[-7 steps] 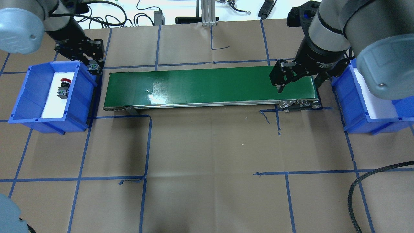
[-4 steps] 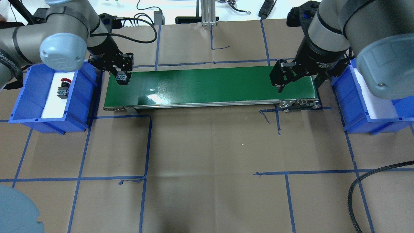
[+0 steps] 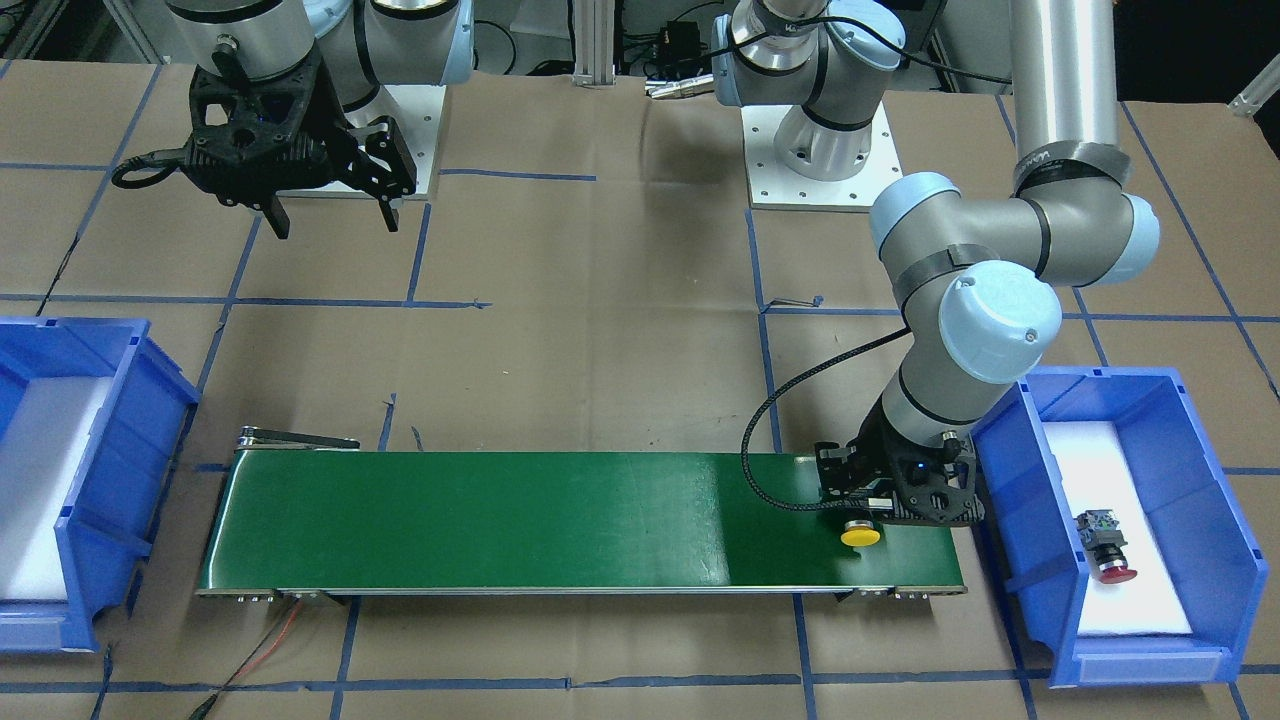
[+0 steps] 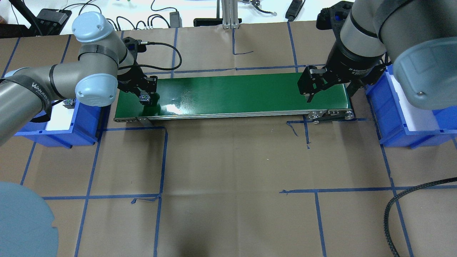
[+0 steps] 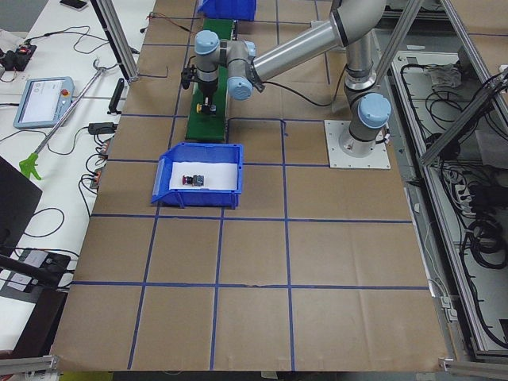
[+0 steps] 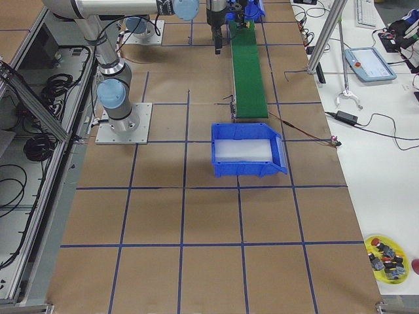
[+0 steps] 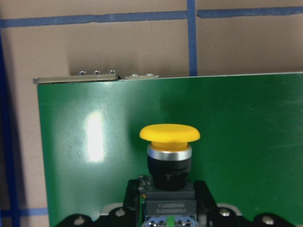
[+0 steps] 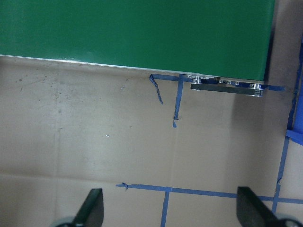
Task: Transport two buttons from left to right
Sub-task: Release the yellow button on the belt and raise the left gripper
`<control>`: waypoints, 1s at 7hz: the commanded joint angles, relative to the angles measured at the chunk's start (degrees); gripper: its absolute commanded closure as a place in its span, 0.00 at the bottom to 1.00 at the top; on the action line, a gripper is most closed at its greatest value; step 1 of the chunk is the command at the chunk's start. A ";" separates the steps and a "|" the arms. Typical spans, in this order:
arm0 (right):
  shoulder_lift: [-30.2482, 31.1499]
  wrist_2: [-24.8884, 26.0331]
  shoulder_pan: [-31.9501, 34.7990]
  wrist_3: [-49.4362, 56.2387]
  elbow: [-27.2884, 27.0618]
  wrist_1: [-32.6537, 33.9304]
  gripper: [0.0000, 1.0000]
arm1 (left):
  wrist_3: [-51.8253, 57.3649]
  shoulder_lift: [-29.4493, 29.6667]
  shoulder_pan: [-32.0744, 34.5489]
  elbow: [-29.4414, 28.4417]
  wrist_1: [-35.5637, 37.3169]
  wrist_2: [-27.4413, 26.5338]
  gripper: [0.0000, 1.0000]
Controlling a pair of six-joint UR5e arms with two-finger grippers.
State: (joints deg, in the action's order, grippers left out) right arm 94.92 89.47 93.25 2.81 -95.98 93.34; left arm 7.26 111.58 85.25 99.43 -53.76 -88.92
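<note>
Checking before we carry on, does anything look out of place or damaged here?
Only minor wear: the blue tape is torn and curling beside the end of the conveyor belt. The yellow button sits gripped in the left end effector; nothing spilled.

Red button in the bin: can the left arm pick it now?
Probably not yet: the left gripper is shut on the yellow button over the end of the belt and must release it first. Otherwise the way looks free; the red button lies alone in the open-topped bin beside that arm.
</note>
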 commanded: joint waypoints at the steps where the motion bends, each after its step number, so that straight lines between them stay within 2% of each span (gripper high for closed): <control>1: 0.00 0.00 0.00 0.00 0.00 0.00 0.00 | -0.23 -0.39 -0.08 -1.51 0.15 -0.11 0.01; 3: 0.00 0.00 0.00 0.00 0.00 0.00 0.00 | -0.23 -2.59 -0.61 -4.66 -3.17 -0.11 0.00; 5: 0.00 0.00 0.00 0.00 0.00 0.00 0.00 | -0.23 -6.01 -0.70 -13.08 -17.54 -0.02 0.00; 6: 0.00 0.00 0.00 0.00 0.00 0.00 0.00 | 0.29 -6.20 -0.87 -16.34 -22.05 -0.02 0.00; 7: 0.00 0.00 0.00 0.00 0.00 0.00 0.00 | 0.47 -5.68 -1.14 -18.03 -23.05 -0.02 0.00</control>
State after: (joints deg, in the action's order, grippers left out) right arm 94.92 89.47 93.25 2.81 -95.97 93.34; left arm 7.44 105.82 84.37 84.32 -73.58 -88.95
